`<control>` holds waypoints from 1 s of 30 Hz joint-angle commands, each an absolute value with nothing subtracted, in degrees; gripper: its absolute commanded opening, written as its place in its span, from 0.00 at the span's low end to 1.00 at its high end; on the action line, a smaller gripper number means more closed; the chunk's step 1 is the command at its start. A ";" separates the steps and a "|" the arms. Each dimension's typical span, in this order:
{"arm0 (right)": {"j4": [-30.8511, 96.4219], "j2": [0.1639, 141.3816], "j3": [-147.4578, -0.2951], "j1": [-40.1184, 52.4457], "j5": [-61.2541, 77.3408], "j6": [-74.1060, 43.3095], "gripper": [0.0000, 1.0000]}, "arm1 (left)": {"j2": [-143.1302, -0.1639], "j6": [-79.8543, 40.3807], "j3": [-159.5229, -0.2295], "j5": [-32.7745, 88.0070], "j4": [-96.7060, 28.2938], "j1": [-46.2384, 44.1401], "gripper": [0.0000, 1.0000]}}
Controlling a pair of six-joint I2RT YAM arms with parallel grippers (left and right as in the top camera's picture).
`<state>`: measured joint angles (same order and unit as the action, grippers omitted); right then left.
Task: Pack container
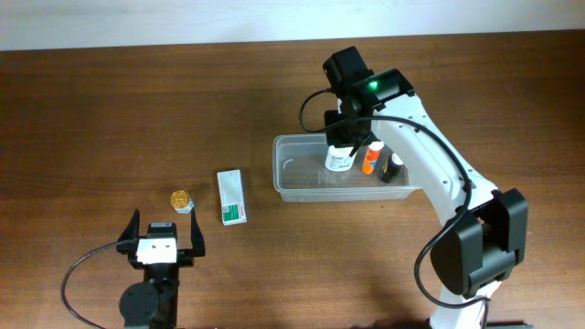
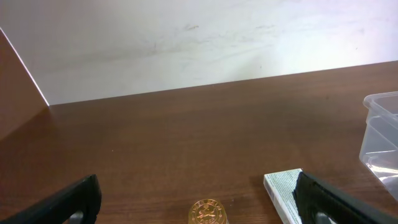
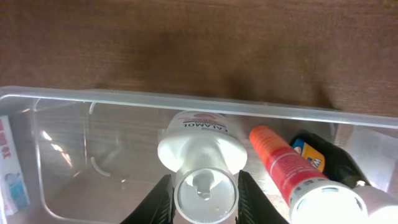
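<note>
overhead / container: clear tub on the counter, right of centre, long side running left to right
overhead / right jaws: clenched on a white bottle, over the tub's far side, inside its outline
overhead / already in tub: orange bottle and a dark item, right of the white bottle
overhead / not packed: box and gold-lid jar, flat on the counter left of the tub, apart from it
overhead / left jaws: released, spread wide, near edge, holding nothing, just near of the jar

left wrist / view: both fingers wide apart with bare counter between; jar lid and box end at the near edge, tub corner at right

right wrist / grip: jaws pinch the white bottle at its cap, bottle hanging down into the tub close to the far wall
right wrist / neighbours: orange bottle just right of the white one; cannot tell if they touch
right wrist / base: cannot tell if the bottle rests on the tub floor

risk 1: if let go above the floor, the bottle may tip onto the orange bottle
risk 2: bottle near the wall, so a sideways move could knock the rim and shift the light tub
risk 3: the fingers lifting out could snag the orange bottle
</note>
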<state>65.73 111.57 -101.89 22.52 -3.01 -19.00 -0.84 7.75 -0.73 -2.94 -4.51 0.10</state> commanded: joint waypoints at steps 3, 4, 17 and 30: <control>65.76 109.65 -103.31 22.00 -4.80 -18.63 0.25 | -0.40 8.49 -0.54 -2.31 -4.60 0.34 0.99; 65.76 109.65 -103.31 22.00 -4.80 -18.63 0.25 | -0.40 8.49 -0.54 -2.31 -4.60 0.34 0.99; 65.80 109.65 -104.09 22.00 -4.75 -18.61 0.35 | -0.40 8.49 -0.54 -2.31 -4.60 0.34 0.99; 75.05 109.56 -120.64 19.20 -12.23 -14.85 0.98 | -0.40 8.49 -0.54 -2.31 -4.60 0.34 0.99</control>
<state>73.65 111.48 -116.03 21.87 -6.81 -15.68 -0.84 7.77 -0.73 -2.94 -4.51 0.10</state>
